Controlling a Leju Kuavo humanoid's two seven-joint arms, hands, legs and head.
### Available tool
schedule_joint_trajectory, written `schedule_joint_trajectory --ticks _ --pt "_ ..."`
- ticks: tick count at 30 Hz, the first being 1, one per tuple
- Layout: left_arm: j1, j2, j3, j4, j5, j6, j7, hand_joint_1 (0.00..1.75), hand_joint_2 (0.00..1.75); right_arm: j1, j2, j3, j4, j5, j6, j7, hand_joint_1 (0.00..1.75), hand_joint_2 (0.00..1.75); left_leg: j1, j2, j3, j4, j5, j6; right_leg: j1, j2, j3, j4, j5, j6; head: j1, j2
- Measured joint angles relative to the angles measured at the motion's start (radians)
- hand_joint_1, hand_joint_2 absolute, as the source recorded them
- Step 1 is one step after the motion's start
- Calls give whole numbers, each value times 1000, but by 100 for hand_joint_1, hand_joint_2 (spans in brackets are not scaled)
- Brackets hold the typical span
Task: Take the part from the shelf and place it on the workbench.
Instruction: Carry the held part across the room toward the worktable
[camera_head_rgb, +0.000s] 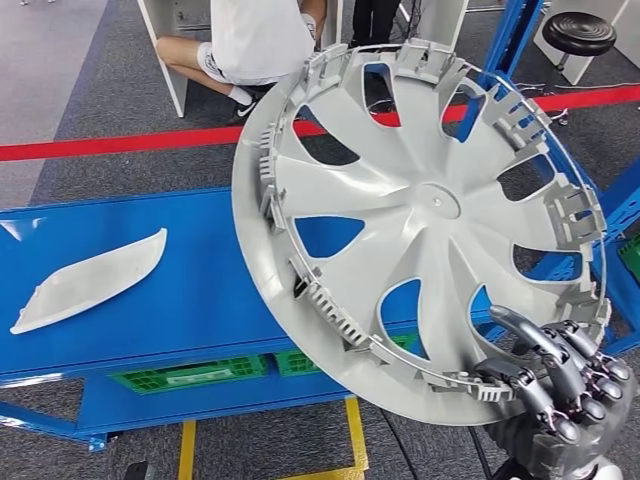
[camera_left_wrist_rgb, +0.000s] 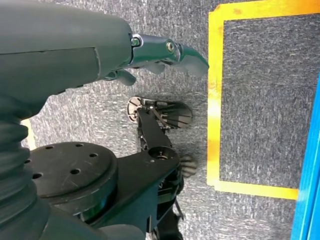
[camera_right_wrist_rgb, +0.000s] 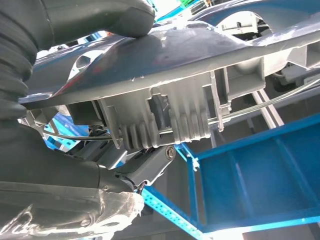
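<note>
Right hand (camera_head_rgb: 562, 385) grips your wheel cover (camera_head_rgb: 423, 220) by its lower rim, thumb on one face and fingers under the clip ring, holding it tilted in the air above the blue desk (camera_head_rgb: 189, 290). Watch that edge grip: the big disc overhangs far from the hand, so it could swing, slip, or strike the desk edge as you lower it. It's pale grey, spoked, inner side up. Your left hand (camera_left_wrist_rgb: 166, 52) hangs by the floor, holding nothing, fingers extended.
</note>
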Motion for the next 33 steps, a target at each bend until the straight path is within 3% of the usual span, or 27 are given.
schedule_joint_trajectory --ticks 2,3,4,6,7,9,12,14,16,18,19,20,23,25,27,28,29,31,32,33 --pt "0 0 3 0 -2 0 1 0 175 3 0 -3 0 -6 0 -1 175 175 1 3 -1 1 1 -2 -6 -1 -40 120 -50 8 2 0" --pt "0 0 5 0 -3 0 2 0 175 5 0 -4 0 -8 0 -1 175 175 3 4 -1 1 2 -4 -9 -1 -38 133 -48 11 2 0" --pt "0 0 6 0 -5 0 2 0 175 7 0 -4 -1 -9 0 -1 175 175 5 4 -1 2 2 -7 -12 -2 -14 101 -27 15 1 0" --pt "-1 0 6 0 -6 0 3 0 175 8 0 -6 -4 -10 0 -1 175 175 12 3 -3 8 0 -18 -17 -2 74 -39 20 25 2 0" --pt "-1 1 6 0 -7 0 3 0 175 8 0 -8 -6 -10 0 -1 175 175 13 2 -5 12 -2 -26 -17 0 110 -96 34 24 3 0" --pt "-2 2 7 0 -8 0 3 0 175 9 0 -11 -10 -10 -1 -2 175 175 12 -1 -11 19 -2 -41 -15 6 133 -135 30 9 4 0" --pt "-2 2 7 0 -10 0 3 0 175 10 0 -12 -13 -10 -1 -2 175 175 13 -2 -24 29 -5 -59 -14 9 112 -128 37 -24 2 0" --pt "-3 2 8 0 -11 0 3 0 175 10 0 -13 -15 -10 -1 -2 175 175 13 -1 -50 82 -55 -65 -14 7 99 -128 47 -39 -1 0" --pt "-4 1 8 0 -12 0 3 0 175 11 0 -13 -16 -10 -1 -2 175 175 12 -1 -98 206 -137 -66 -10 5 85 -128 57 -49 -3 0" --pt "-5 0 8 0 -13 0 3 0 175 11 0 -13 -16 -10 -1 -2 175 175 10 -1 -130 305 -177 -60 -2 4 69 -128 68 -54 -4 0" --pt "-6 0 8 0 -13 0 3 0 175 12 0 -13 -16 -10 -1 -2 175 175 7 -1 -122 305 -168 -54 2 4 61 -128 74 -55 -4 0" --pt "-6 0 8 0 -14 0 3 0 175 12 0 -14 -16 -10 -1 -2 175 175 3 -1 -94 266 -142 -46 5 4 54 -128 81 -56 -4 0" --pt "-13 2 7 0 -17 0 2 0 175 12 0 -14 -16 -10 -1 -2 175 175 -13 0 26 72 -75 -18 13 5 37 -128 102 -53 -3 0" --pt "-16 2 7 0 -20 0 1 0 175 13 0 -14 -16 -10 -1 -2 175 175 -19 1 46 22 -68 -14 12 3 32 -132 118 -43 -3 0" --pt "-15 1 8 0 -22 0 0 0 175 13 0 -15 -16 -10 -1 -2 175 175 -18 2 35 15 -49 -11 11 1 29 -138 131 -31 -5 0" --pt "-15 1 8 0 -22 0 -1 0 175 14 0 -16 -16 -10 -1 -2 175 175 -16 3 27 13 -39 -6 11 1 22 -131 117 -25 -5 0" --pt "-14 0 8 0 -23 0 -1 0 175 14 0 -16 -16 -11 -1 -2 175 175 -14 4 19 10 -28 -1 10 0 11 -106 86 -19 -5 0" --pt "-14 1 8 0 -24 0 -2 0 175 15 0 -17 -16 -13 -2 -2 175 175 -12 6 -4 10 -9 4 7 -1 -24 9 -14 -7 -3 0" --pt "-14 1 8 0 -24 0 -2 0 175 16 0 -17 -16 -14 -2 -2 175 175 -12 7 -15 11 0 5 5 -1 -38 77 -51 -3 -3 0" --pt "-13 1 8 0 -25 0 -3 0 175 17 0 -18 -16 -15 -2 -2 175 175 -12 7 -27 11 9 4 4 -1 -43 128 -67 1 -3 0"
